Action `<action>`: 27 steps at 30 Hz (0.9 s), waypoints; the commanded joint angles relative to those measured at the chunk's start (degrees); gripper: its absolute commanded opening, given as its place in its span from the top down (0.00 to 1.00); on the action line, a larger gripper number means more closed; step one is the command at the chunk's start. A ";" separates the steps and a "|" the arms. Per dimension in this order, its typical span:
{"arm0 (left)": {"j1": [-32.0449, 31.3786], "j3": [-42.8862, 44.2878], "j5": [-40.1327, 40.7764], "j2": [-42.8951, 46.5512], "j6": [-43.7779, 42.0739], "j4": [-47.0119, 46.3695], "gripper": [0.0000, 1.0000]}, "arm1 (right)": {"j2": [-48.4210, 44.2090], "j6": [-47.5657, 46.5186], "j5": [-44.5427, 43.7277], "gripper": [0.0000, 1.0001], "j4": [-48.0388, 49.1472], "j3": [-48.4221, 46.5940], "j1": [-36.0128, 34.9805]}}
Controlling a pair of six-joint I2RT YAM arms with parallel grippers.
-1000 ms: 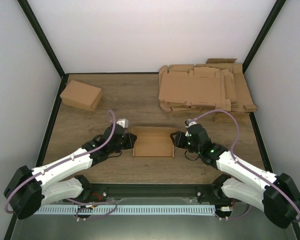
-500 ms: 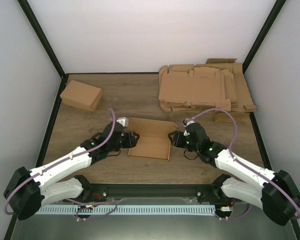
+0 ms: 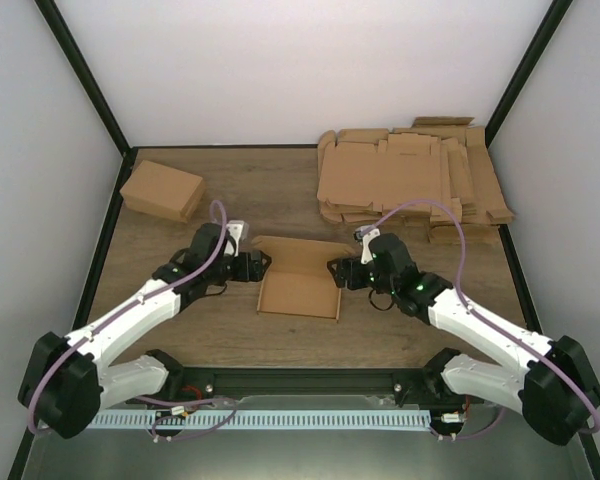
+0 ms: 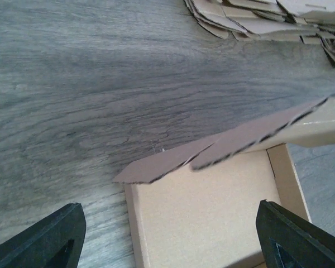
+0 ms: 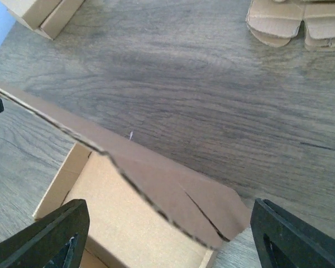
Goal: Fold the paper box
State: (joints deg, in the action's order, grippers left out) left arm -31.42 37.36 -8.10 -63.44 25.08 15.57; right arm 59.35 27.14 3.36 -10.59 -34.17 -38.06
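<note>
Now | wood-grain table (image 3: 260,190), white walls (image 3: 280,70) | paper box (image 3: 298,292) centre | left gripper (image 3: 261,264) spread | right gripper (image 3: 336,270) spread

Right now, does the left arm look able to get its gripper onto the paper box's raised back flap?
Probably yes. The left gripper hovers open at the left end of the paper box, with the back flap slanting just ahead of its fingers and nothing in between. The right gripper sits at the opposite end.
</note>
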 commanded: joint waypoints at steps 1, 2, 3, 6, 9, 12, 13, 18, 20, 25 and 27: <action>0.48 3.20 -3.47 -2.94 -6.78 -2.30 0.16 | 0.96 -4.14 1.26 0.21 -0.31 -2.29 0.38; 0.48 3.74 -3.69 -3.74 -7.39 -2.30 0.17 | 0.99 -4.11 1.25 0.23 0.14 -2.18 0.48; 0.50 4.29 -4.05 -4.39 -8.01 -2.35 0.19 | 1.02 -4.19 1.29 0.24 0.62 -2.13 0.54; 0.48 5.51 -4.82 -6.25 -9.51 -2.31 0.24 | 1.89 -4.98 1.87 0.28 1.42 -2.38 1.05; 0.48 6.38 -5.29 -7.14 -9.62 -1.59 0.38 | 3.27 -4.74 2.36 0.36 0.48 -3.40 1.10; 0.48 6.74 -6.07 -7.88 -8.34 -1.16 0.53 | 3.90 -2.15 0.86 0.43 -0.64 -3.80 1.07; 0.48 6.74 -6.49 -8.21 -7.89 -1.16 0.58 | 3.94 -1.00 0.30 0.46 -0.86 -3.87 1.13; 0.45 6.56 -7.68 -9.66 -6.19 -1.48 0.69 | 3.36 2.74 1.02 0.54 0.07 -3.39 1.06; 0.39 6.69 -8.18 -10.18 -5.99 -1.59 0.76 | 3.48 3.69 1.13 0.59 0.41 -3.53 1.13; 0.38 6.71 -10.41 -11.13 -4.80 -2.76 0.87 | 4.34 7.35 1.63 0.66 0.08 -3.99 1.07; 0.16 6.58 -11.05 -11.18 -3.98 -3.31 0.87 | 4.65 8.54 2.56 0.66 0.28 -4.00 1.06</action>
State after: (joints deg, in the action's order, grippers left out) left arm -30.89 42.98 -15.40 -73.91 19.46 14.11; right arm 63.26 31.33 4.25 -11.55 -35.14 -36.91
